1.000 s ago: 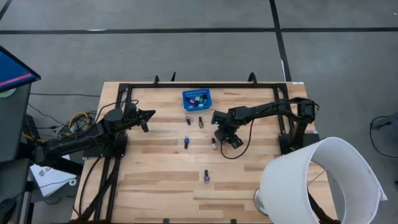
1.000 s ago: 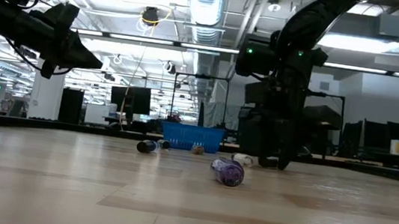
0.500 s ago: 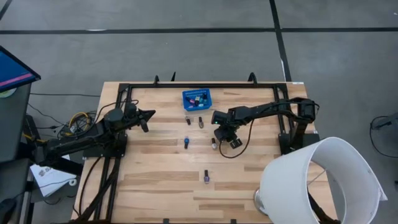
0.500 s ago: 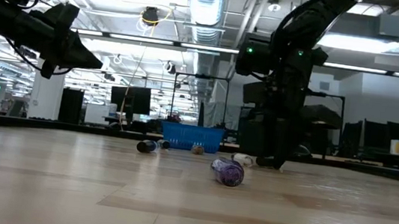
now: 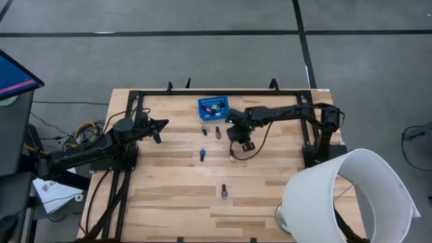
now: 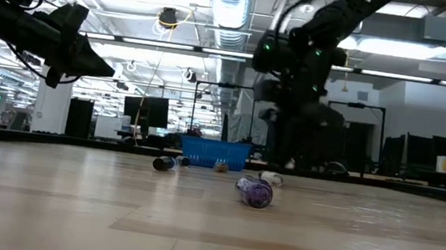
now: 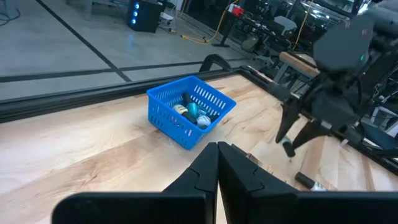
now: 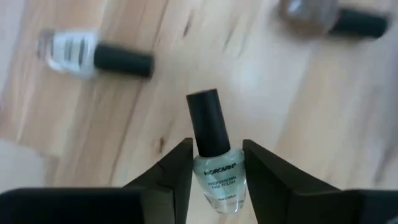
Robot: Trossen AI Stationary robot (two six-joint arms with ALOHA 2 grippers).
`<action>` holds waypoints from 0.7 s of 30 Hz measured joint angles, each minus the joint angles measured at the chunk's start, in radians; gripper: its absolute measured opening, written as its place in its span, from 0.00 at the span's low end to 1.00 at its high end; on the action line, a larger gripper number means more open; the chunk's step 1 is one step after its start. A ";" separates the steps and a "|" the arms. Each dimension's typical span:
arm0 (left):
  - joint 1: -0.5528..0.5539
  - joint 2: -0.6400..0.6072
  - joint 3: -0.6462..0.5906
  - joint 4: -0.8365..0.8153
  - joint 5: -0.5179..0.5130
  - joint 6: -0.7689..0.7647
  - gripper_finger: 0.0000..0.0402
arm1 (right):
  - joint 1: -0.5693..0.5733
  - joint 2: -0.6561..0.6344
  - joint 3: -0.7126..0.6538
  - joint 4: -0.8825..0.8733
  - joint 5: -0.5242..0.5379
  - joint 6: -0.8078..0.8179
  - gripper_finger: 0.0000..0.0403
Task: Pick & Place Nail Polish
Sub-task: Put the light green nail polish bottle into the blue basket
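Observation:
My right gripper (image 5: 237, 140) is above the table, just near of the blue mesh basket (image 5: 213, 108), shut on a pale green nail polish bottle (image 8: 217, 171). On the wood lie a pale bottle (image 5: 232, 156), a brownish one (image 5: 218, 131), a dark one (image 5: 202, 131), a blue one (image 5: 202, 154) and a purple one (image 5: 223, 192), each on its side. The basket (image 7: 189, 112) holds several more bottles. My left gripper (image 5: 164, 123) waits shut and empty above the table's left part. My right gripper pinches the pale green bottle's glass body (image 8: 200, 174) between its two fingers, one on each side. The dark cap (image 8: 207, 124) sticks out past the fingertips (image 8: 177, 162), along the fingers. The fingers point down at the table, and the bottle is lifted clear.
A black frame (image 5: 202, 92) runs along the table's far and side edges. A white lampshade (image 5: 347, 196) stands at the near right corner. The pale bottle (image 8: 68, 50) and the brownish one (image 8: 311, 15) lie on the wood below the held bottle.
My right gripper has risen and gone toward the far edge and a little left, toward the basket, away from the pale bottle lying on the wood. My left arm has kept still.

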 joint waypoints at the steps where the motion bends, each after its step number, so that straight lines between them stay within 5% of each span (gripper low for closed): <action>1: 0.000 0.000 0.000 0.000 0.000 0.000 0.00 | -0.008 0.000 0.023 -0.005 -0.004 0.000 0.29; 10: 0.000 0.000 0.000 0.003 0.000 0.000 0.00 | -0.113 -0.005 0.251 0.059 -0.062 -0.016 0.29; 21: 0.000 0.000 0.000 0.007 0.000 0.000 0.00 | -0.204 0.033 0.283 0.382 -0.065 0.108 0.30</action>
